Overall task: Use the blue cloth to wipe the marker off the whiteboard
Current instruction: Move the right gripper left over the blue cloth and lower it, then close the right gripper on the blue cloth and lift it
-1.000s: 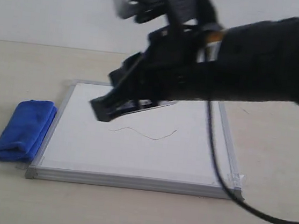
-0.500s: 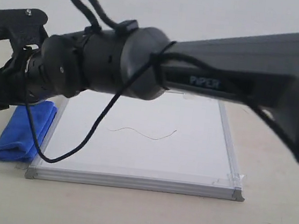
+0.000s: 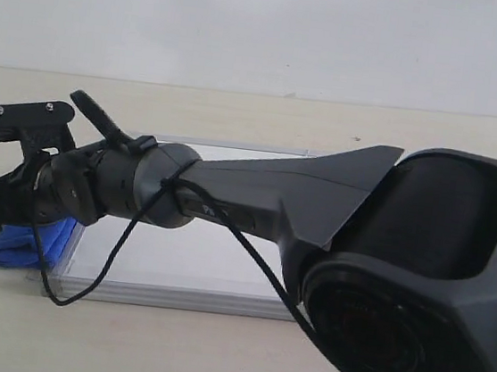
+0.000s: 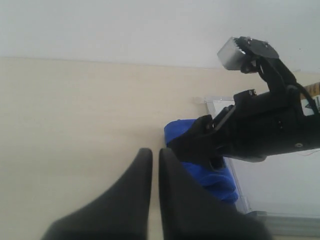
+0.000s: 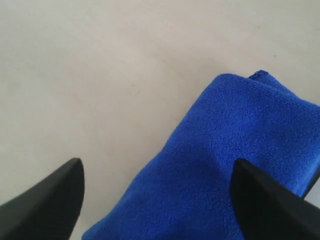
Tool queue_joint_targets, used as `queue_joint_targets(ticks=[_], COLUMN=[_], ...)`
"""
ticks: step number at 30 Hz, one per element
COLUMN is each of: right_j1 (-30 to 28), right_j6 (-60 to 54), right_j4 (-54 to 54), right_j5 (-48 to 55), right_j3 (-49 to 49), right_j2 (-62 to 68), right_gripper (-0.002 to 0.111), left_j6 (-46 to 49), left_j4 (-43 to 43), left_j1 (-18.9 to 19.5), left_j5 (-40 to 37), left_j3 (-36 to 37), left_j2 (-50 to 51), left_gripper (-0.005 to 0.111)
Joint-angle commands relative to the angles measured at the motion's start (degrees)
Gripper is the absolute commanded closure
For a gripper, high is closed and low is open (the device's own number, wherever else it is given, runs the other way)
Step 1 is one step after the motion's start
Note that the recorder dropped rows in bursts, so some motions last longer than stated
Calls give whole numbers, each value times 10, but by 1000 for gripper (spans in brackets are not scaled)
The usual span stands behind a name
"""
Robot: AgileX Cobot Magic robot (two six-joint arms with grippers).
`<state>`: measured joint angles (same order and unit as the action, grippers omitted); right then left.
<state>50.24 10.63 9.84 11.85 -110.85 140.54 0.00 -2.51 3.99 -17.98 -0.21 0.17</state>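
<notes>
Right gripper (image 5: 156, 172): I find the jaws wide apart and holding nothing. Between them and just below lies the bright royal-blue folded microfibre cloth (image 5: 225, 150). Its bulk sits toward one finger, and the other finger hangs over the bare pale beige tabletop (image 5: 100, 70). I cannot tell whether either fingertip touches the pile.

Left gripper (image 4: 151, 157): the jaws are drawn almost together with only a sliver between them, and they hold nothing. The cloth lies ahead of them and off to one side, well apart.

Handling, in my judgement: the cloth is soft, light and compressible, and its nap is grippy rather than slippery. It is not fragile. A pinch on one layer could let the folds fall open, so I would take it across the narrow width at mid-length, straddling the full thickness.

Appearance: a thick oblong bundle with fine ribbed pile, rounded folded edges and one hemmed corner showing.

Further out, the flat white board with a thin silver-grey metal frame (image 3: 173, 296) lies just beside the cloth; whether they touch I cannot say. The right arm hides the thin dark marker line in the exterior view.
</notes>
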Motion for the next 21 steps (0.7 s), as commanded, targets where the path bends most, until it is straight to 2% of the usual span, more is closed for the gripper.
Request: queue_joint_targets(ticks=[1, 13, 21], right_j1=[0, 0, 1], right_j6=[9, 9, 8], right_j4=[-2, -93, -136], right_j5=[-18, 26, 80], right_j3=[-6, -8, -65], right_j2=[13, 11, 5], right_gripper=[36, 36, 36], left_j6=[0, 0, 0], left_j4=[2, 2, 2], left_j1=[1, 1, 1], left_j5=[6, 6, 6], left_j3=[2, 2, 2], left_j2=[-2, -2, -2], left_gripper=[102, 102, 102])
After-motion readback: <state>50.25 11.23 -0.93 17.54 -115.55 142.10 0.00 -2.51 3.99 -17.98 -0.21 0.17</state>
